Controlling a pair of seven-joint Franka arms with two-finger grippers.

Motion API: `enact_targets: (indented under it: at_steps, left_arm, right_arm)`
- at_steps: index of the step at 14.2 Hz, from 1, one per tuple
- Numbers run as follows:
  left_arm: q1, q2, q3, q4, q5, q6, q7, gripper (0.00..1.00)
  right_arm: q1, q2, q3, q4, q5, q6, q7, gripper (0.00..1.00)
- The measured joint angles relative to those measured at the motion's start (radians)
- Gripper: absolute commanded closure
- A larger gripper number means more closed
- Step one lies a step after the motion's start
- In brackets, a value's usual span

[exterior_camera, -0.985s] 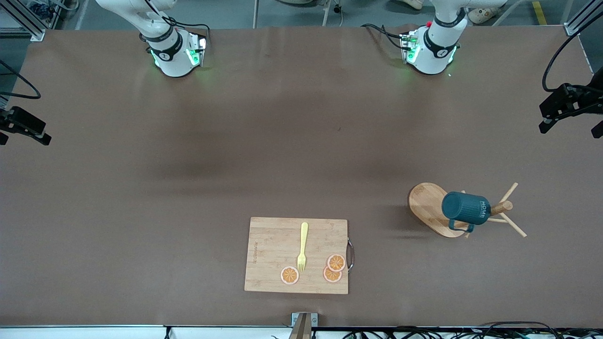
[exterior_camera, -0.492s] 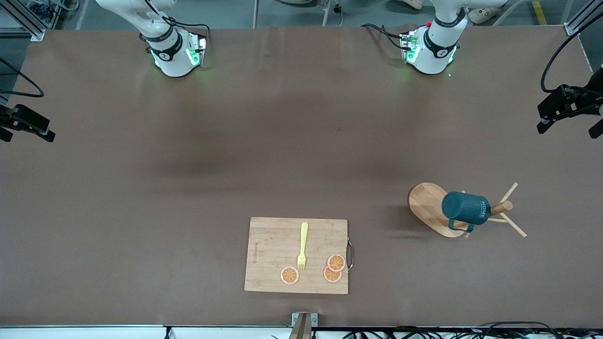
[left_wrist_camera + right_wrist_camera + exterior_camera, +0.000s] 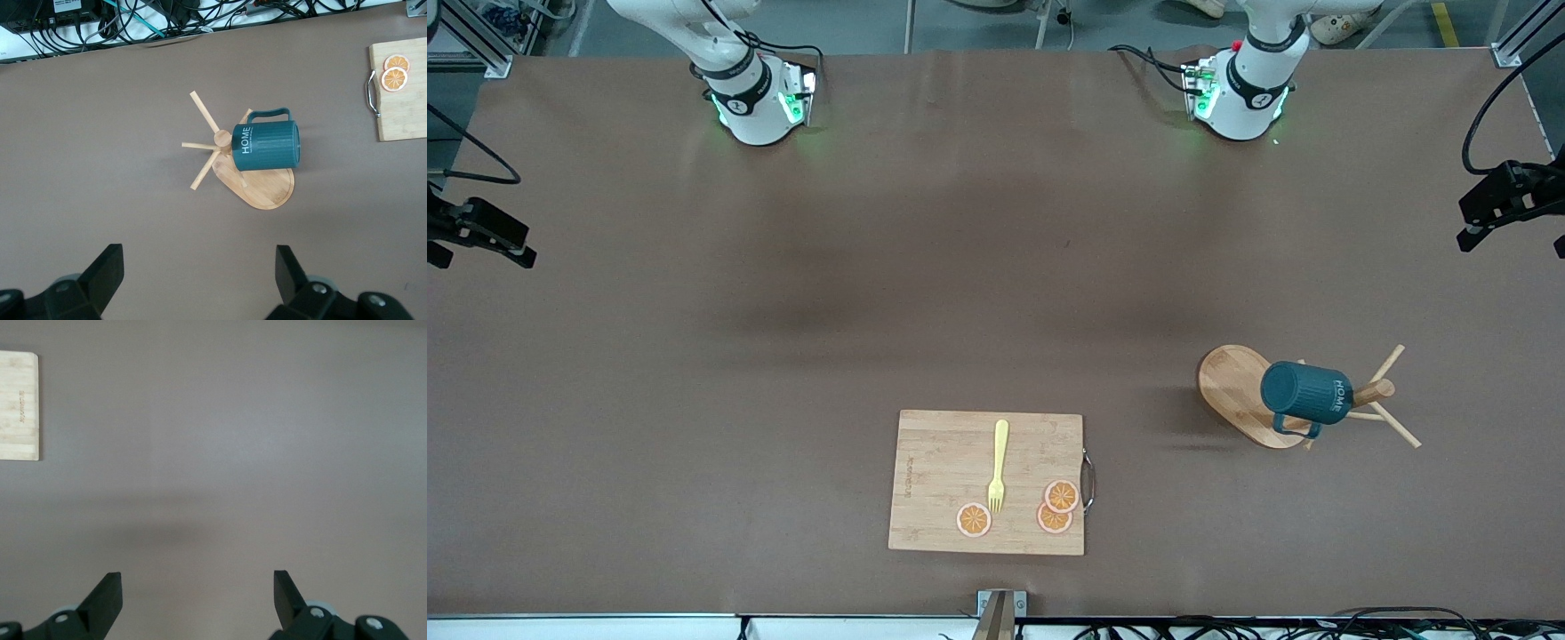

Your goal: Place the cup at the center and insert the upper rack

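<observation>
- Your biggest risk, as I judge it: the cup (image 3: 1305, 398) hangs by its handle on a peg of the upper rack (image 3: 1240, 394), and the rack appears to lean or lie tipped on its oval base, post and pegs pointing toward the left arm's end of the table. Pull the cup the wrong way along the peg and you could drag or roll the whole rack with it.
- The ribbed wall is round and the cup lies on its side, so a squeeze set off-centre could make it twist or slip out.
- The thin pegs stick out beside the cup; a descending finger could catch one and shove the rack.
- Watch the cutting board (image 3: 987, 483) near the table's front edge, with a fork (image 3: 997, 466) and orange slices (image 3: 1056, 507); a swing toward the table's centre should pass clear of it.
- The left gripper (image 3: 199, 273) is high over the table's left-arm edge, spread wide, holding nothing; in its wrist view the cup (image 3: 268, 145) and rack (image 3: 261, 187) are well apart from it.
- The right gripper (image 3: 197, 593) waits over the right-arm edge, also wide open and empty, over bare table (image 3: 233, 453).
</observation>
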Motion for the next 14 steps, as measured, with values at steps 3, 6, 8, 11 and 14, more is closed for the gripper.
enact_targets:
  at_steps: [3, 6, 8, 11, 14]
  left_arm:
    - [0.025, 0.000, -0.033, 0.000, -0.006, 0.000, 0.000, 0.00]
    - [0.031, 0.000, -0.040, 0.000, -0.007, 0.000, 0.000, 0.00]
    - [0.032, 0.000, -0.044, 0.000, -0.007, -0.006, 0.000, 0.00]
    - [0.032, 0.000, -0.047, 0.000, -0.007, -0.011, 0.000, 0.00]
    - [0.034, 0.000, -0.047, 0.000, -0.007, -0.017, 0.000, 0.00]
  right_arm:
    - [0.006, 0.000, -0.003, 0.000, -0.002, -0.006, 0.004, 0.00]
    - [0.005, 0.000, -0.009, -0.001, -0.002, -0.012, 0.004, 0.00]
    - [0.006, -0.005, -0.008, -0.007, -0.002, -0.013, 0.004, 0.00]
    - [0.006, -0.024, -0.010, -0.028, 0.006, -0.013, 0.004, 0.00]
    - [0.005, -0.046, -0.011, -0.056, 0.006, 0.000, 0.004, 0.00]
